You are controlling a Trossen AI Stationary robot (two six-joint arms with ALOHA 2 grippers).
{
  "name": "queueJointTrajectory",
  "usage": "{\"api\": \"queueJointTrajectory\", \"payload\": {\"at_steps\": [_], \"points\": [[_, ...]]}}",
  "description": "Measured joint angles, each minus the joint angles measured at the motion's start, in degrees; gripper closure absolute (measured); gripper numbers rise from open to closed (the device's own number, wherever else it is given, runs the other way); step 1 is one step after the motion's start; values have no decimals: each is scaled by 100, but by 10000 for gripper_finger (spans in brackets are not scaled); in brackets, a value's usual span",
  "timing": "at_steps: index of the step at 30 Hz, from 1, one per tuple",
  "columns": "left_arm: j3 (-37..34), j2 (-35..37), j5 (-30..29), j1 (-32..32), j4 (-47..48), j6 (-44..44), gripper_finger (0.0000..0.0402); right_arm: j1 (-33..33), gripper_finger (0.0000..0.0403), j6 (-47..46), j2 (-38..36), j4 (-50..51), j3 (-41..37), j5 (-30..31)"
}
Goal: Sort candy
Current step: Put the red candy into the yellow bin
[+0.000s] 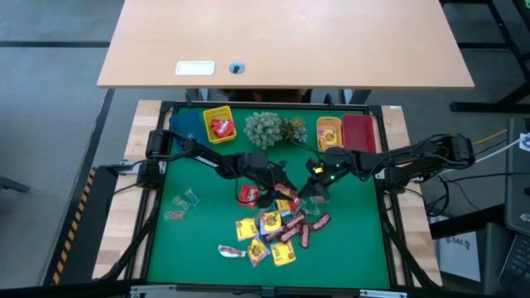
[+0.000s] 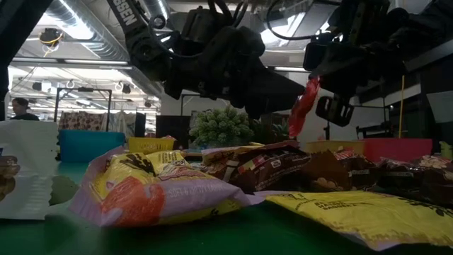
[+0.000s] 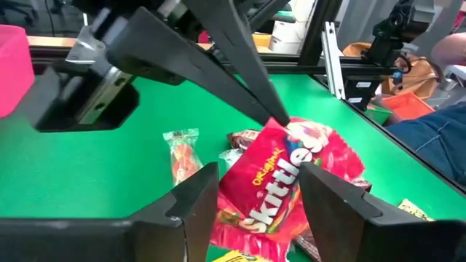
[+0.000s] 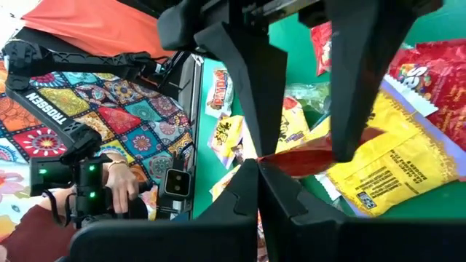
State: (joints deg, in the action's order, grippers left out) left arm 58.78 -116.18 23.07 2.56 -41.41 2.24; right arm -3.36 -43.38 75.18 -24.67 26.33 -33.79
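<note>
A red Skittles packet point(image 3: 280, 182) is up in the air above the candy pile point(image 1: 273, 228) in the middle of the green mat. My right gripper point(image 4: 256, 164) is shut on it and reaches in from the table's right point(image 1: 308, 194). My left gripper point(image 3: 261, 175) is open and comes from the left point(image 1: 273, 189), one finger on each side of the packet. In the low view the packet point(image 2: 303, 106) hangs between the two grippers. Yellow, red and brown packets lie heaped on the mat. My right gripper pinches the red packet by its upper edge point(image 3: 285, 129) between the two shut fingers, slanting down from the table's right. The packet hangs below the fingers, clear of the pile. My left gripper has the packet between its open fingers point(image 3: 200, 200); whether they touch it, I cannot tell.
Along the far edge stand a blue bin point(image 1: 186, 124), a yellow bin point(image 1: 219, 124) with a red packet in it, a grey-green plant point(image 1: 267, 128), an orange bin point(image 1: 329, 131) and a red bin point(image 1: 358, 132). Three clear-wrapped sweets point(image 1: 182, 203) lie left of the pile.
</note>
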Motion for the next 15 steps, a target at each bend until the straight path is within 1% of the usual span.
{"api": "queueJointTrajectory", "payload": {"at_steps": [3, 6, 10, 15], "points": [[0, 0, -7, -41, 0, -134, 236, 0, 403, -2, 0, -4, 0, 127], [0, 0, -20, -83, 2, -271, 259, 0, 403, -4, 0, -12, 0, 169], [0, 0, -27, -91, 0, -282, 297, 0, 403, -4, -2, -17, 0, 176], [0, -2, -243, -84, 0, -291, 353, -2, 403, -7, -2, -3, 0, 213]]}}
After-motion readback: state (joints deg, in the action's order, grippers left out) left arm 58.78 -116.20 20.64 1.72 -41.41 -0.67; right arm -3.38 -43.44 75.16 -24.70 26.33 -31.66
